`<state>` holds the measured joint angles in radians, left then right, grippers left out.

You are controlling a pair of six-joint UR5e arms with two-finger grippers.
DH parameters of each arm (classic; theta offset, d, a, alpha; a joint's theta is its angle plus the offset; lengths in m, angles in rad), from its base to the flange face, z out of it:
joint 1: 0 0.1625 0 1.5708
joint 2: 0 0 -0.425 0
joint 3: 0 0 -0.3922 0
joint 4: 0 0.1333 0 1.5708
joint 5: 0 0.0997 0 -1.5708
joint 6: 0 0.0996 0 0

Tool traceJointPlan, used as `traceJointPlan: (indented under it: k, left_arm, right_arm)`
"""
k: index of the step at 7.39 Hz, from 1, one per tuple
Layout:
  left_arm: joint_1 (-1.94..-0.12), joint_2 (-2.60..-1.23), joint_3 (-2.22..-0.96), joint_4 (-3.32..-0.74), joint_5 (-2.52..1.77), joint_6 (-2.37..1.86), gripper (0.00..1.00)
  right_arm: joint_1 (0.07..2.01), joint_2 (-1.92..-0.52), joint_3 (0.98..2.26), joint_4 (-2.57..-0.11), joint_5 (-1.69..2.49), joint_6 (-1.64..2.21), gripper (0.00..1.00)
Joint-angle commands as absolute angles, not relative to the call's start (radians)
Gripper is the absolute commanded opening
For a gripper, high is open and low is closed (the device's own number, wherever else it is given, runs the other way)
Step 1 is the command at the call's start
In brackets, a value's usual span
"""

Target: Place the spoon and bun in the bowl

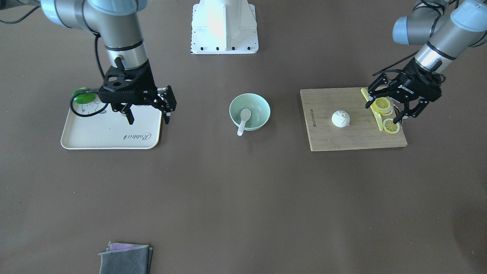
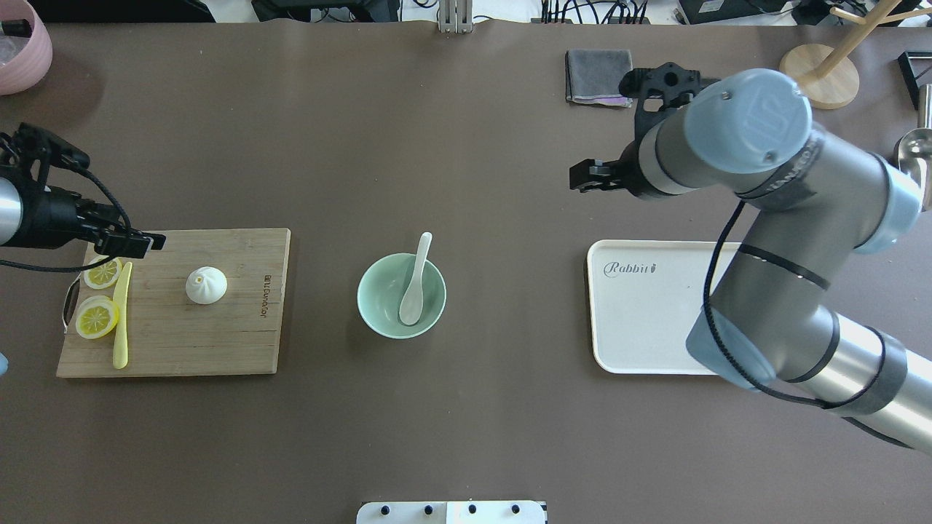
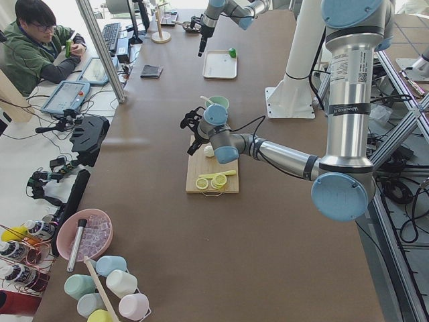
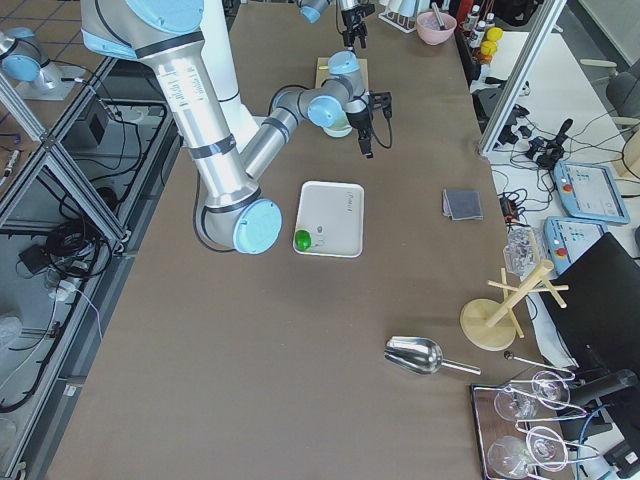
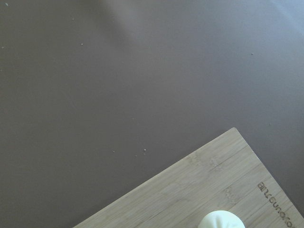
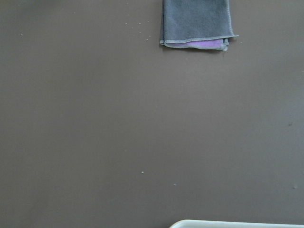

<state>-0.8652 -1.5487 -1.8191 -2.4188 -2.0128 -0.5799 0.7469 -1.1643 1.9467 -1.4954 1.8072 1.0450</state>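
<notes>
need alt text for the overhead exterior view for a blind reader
A white spoon lies in a mint-green bowl at the centre of the table, its handle over the far rim. On the left, a white bun sits on a wooden cutting board with lemon slices and a yellow knife; on the right, a white tray.

Bun (image 5: 221, 219) cut off by the bottom edge of the left wrist view, only a thin strip of tray (image 6: 237, 223) in the right wrist view, cloth (image 6: 197, 21) cut off by that view's top edge, green thing (image 1: 80, 97) half hidden behind the right gripper (image 1: 148, 118)
</notes>
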Motion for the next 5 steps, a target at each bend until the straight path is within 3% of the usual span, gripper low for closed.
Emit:
traceJointPlan:
  k: [1, 3, 5]
  left_arm:
    - [-0.735, -1.552, -1.819, -2.421, -1.861, -0.619, 0.98]
    - [-0.612, -1.555, -1.796, -2.421, -1.705, -0.664, 0.97]
    - [-0.601, -1.557, -1.772, -2.422, -1.698, -0.661, 0.87]
  right_arm:
    - [0.918, -1.323, 1.954, -1.384, 2.036, 0.782, 1.00]
    - [0.960, -1.365, 1.954, -1.384, 2.066, 0.706, 1.00]
    - [0.960, -1.365, 1.954, -1.384, 2.062, 0.713, 1.00]
